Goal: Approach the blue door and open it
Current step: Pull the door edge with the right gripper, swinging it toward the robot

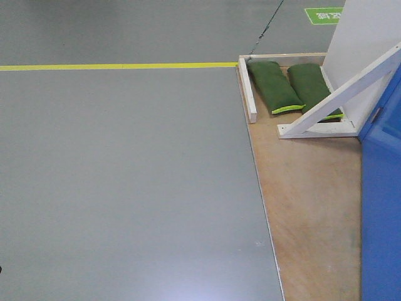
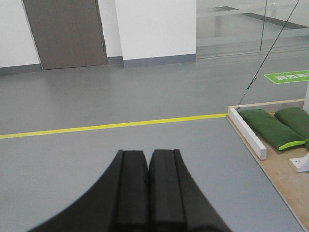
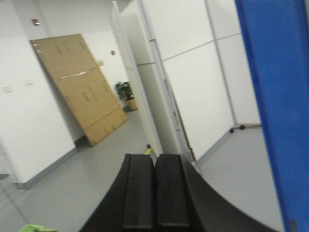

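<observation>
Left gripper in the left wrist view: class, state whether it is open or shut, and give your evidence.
Shut. On the left gripper, the two black fingers meet along a thin seam, with nothing between them.

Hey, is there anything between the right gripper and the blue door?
Nothing visible does. In the right wrist view the right gripper, shut, has only bare floor between it and the blue door at the picture's right edge. The green sandbags and white brace lie farther along the plywood base.
</observation>
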Motion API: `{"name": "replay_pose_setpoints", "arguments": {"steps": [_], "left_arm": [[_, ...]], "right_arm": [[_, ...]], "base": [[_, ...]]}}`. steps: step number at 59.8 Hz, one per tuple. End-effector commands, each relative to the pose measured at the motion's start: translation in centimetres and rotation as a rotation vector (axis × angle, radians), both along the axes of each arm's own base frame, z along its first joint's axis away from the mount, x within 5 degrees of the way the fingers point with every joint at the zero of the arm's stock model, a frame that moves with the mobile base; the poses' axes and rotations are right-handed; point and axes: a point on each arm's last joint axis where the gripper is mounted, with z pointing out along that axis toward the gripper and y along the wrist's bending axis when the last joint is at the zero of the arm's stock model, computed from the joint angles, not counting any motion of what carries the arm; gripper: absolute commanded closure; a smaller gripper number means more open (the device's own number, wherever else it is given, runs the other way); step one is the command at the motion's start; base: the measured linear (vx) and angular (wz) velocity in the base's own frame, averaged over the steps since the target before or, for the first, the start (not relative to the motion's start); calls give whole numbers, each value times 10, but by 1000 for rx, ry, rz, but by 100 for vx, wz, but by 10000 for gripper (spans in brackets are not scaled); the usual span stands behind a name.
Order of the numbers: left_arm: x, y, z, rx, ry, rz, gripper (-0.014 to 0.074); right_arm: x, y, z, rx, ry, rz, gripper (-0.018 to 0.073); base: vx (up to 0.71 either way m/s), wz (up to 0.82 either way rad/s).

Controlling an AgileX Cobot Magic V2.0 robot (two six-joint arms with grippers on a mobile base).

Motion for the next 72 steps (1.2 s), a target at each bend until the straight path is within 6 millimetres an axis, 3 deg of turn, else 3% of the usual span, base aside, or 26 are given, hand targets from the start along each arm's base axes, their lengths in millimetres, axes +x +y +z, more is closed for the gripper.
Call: {"name": "replay_pose_setpoints", "arguments": {"steps": [1,14,26,39,53,72], "left_arm": [[0,0,6,-5,-92,-7,526],[0,0,6,-5,-92,-7,526],[0,0,6,-5,-92,-7,526],[0,0,6,-5,-92,-7,526],[0,0,6,-5,-92,-7,526],[0,0,6,-5,-92,-7,526]], "right_arm": [[2,65,45,-71,-79,154,567],[3,110,61,-71,-93,302,567],[12,140,70,-73,-137,447,567],[25,138,78,-173,-196,368,567],[54,152,72,-122,-165,537,567],[38,142,82,-266,-181,315,567]], "base": [[0,0],[0,0],[0,0],[0,0],[0,0],[0,0]]}}
